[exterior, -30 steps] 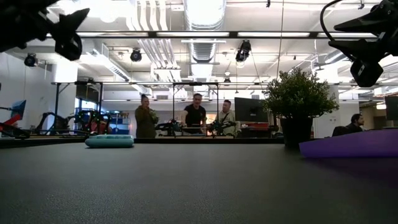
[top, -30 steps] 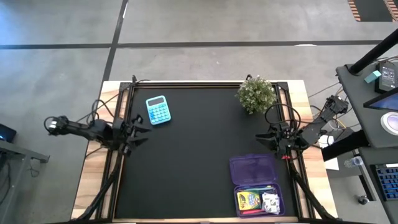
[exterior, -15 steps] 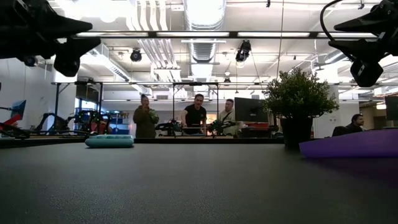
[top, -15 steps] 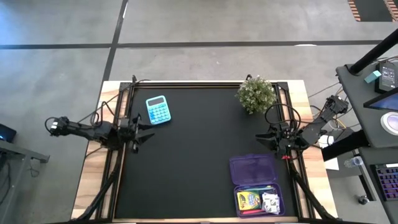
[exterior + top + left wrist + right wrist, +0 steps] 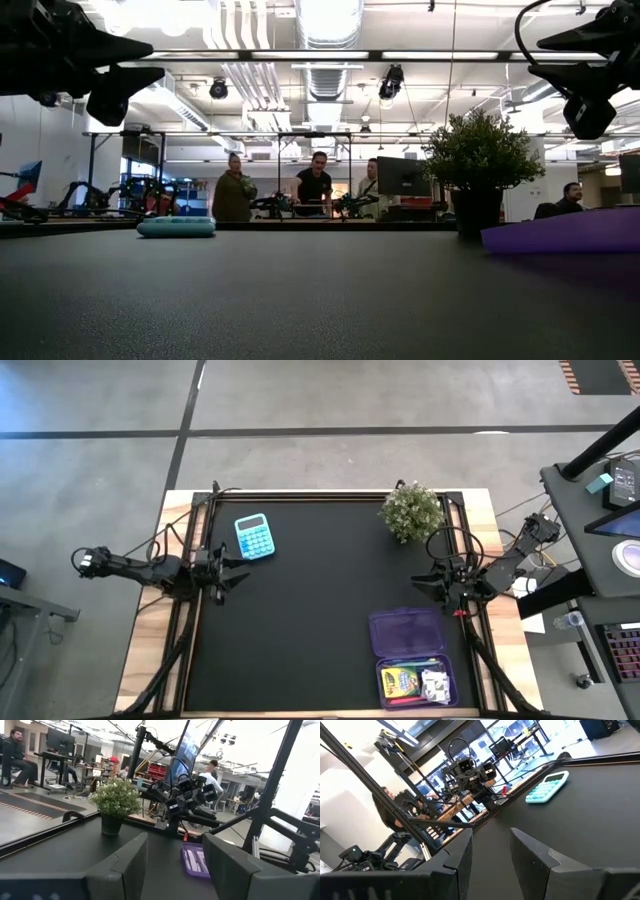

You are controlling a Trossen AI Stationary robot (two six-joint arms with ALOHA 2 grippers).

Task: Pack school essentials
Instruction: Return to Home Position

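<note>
Far out to the left of the translucent purple plastic case [image 5: 407, 630], the left gripper [image 5: 232, 570] is hovering over the edge of the black table mat [image 5: 310, 610]. Its two dark fingers are standing apart, with nothing between them. Just beyond it, and well away from the case, a teal pocket calculator [image 5: 253, 537] is lying flat on the mat. A bushy green potted plant [image 5: 411, 511] is standing behind the case, near the far edge.

The case itself is lying open at the near right corner, lid folded back. Its tray is holding a yellow-green crayon box [image 5: 398, 682], a white-and-red packet [image 5: 435, 685] just beside that, and a row of thin coloured pens [image 5: 412, 661] along the hinge side. Scissors are not showing clearly enough to name.

Just behind the case, the right gripper [image 5: 420, 582] is hanging empty with its fingers parted.

Packing is looking all but finished: no loose stationery is showing on the mat. Only the calculator is sitting outside the case, and the lid is not yet shut. Both arms are appearing to be at rest posts.
</note>
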